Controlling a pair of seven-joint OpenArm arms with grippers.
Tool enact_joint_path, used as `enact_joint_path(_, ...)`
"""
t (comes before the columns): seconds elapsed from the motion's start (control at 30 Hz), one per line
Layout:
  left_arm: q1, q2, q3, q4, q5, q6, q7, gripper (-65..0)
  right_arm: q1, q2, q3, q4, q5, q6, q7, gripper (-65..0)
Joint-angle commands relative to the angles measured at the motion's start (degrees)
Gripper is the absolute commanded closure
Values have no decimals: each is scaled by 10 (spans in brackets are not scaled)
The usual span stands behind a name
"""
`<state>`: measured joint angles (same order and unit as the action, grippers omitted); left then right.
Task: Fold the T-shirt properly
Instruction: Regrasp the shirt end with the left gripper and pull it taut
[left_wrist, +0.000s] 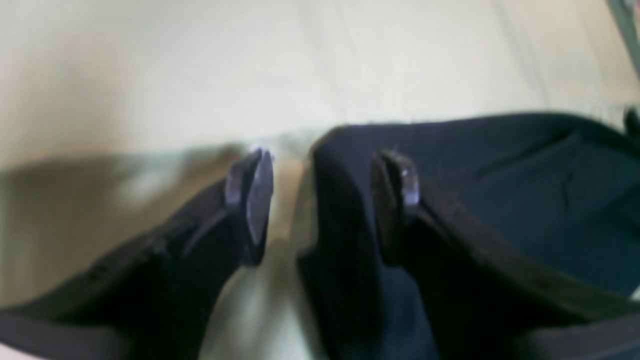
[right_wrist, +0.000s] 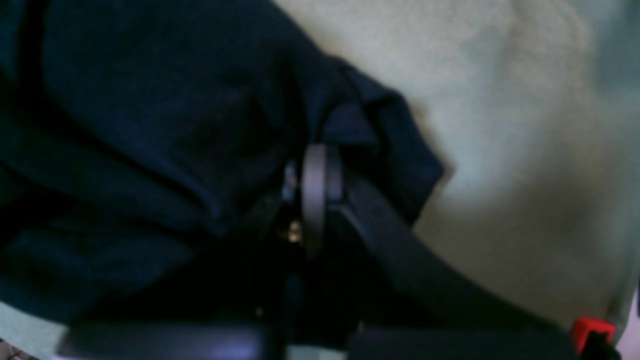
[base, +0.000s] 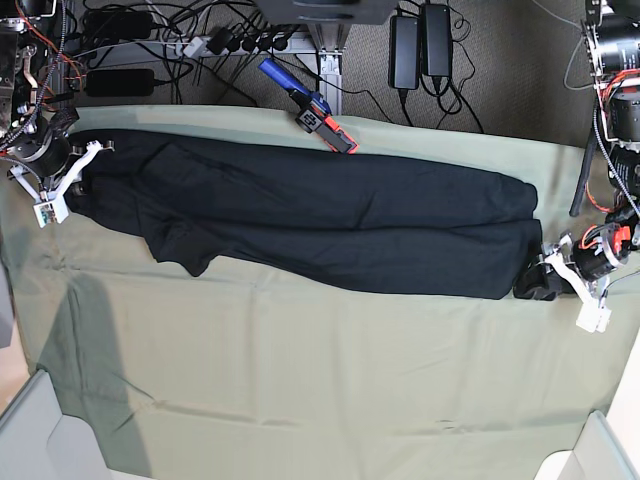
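- Base view shows me the large plain black short-sleeved T-shirt (base: 320, 225) of thin soft fabric, folded lengthwise into a long band that runs across the far half of the pale green cloth (base: 320, 380) covering the table
- I see one sleeve flap hanging toward the near side at this view's left end of the band
- My right gripper (base: 62, 185) sits at this view's left end of the T-shirt, at the edge of the fabric
- Right wrist view confirms the state: I read the jaws as pressed together, with a fold of the black fabric (right_wrist: 360, 125) pinched between them
- My left gripper (base: 560, 270) sits at this view's right end of the band, just beside the near corner of the T-shirt
- Left wrist view shows its two dark fingers (left_wrist: 250, 200) standing well apart; one is over the green cloth, the other over the black fabric (left_wrist: 500, 190), and the rounded edge of the fabric lies between them
- I cannot tell from this blurred view whether either finger touches the fabric; nothing is clamped
- A blue-and-red hand tool (base: 310, 107) lies on the far edge of the green cloth, touching or just beside the T-shirt's far edge
- Black power adapters and cables (base: 420, 45) lie on the floor beyond the table
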<state>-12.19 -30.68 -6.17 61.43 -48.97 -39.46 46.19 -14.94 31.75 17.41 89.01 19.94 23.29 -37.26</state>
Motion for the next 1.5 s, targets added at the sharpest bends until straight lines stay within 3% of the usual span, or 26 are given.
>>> enact_joint_path(0.0, -23, -10, 4, -6, -5, -5, -10, -348, 3, 11, 5, 6, 6, -24, -1, 0)
enact_joint_path(0.37, -40, 12, 25, -42, 22, -5, 5, -348, 3, 11, 5, 6, 7, -24, -1, 0)
enact_joint_path(0.63, -43, 11, 25, -24, -83, -5, 113, -348, 3, 11, 5, 6, 7, -24, 0, 0)
enact_joint_path(0.87, -43, 11, 25, -23, -102, -5, 122, -345, 3, 11, 5, 6, 7, -24, 1, 0)
enact_joint_path(0.93, -43, 11, 25, -23, -102, -5, 129, -278, 3, 11, 5, 6, 7, -24, 1, 0)
enact_joint_path(1.1, -43, 9, 25, -23, -111, -5, 166, -1, 3, 11, 5, 6, 7, -24, 2, 0)
enact_joint_path(1.33, -41, -47, 24, 11, -209, -5, 212, 0, 3, 11, 5, 6, 6, -24, 2, 0)
enact_joint_path(1.47, -39, -73, 25, 41, -292, -5, 282, 0, 3, 11, 5, 6, 6, -24, 6, 0)
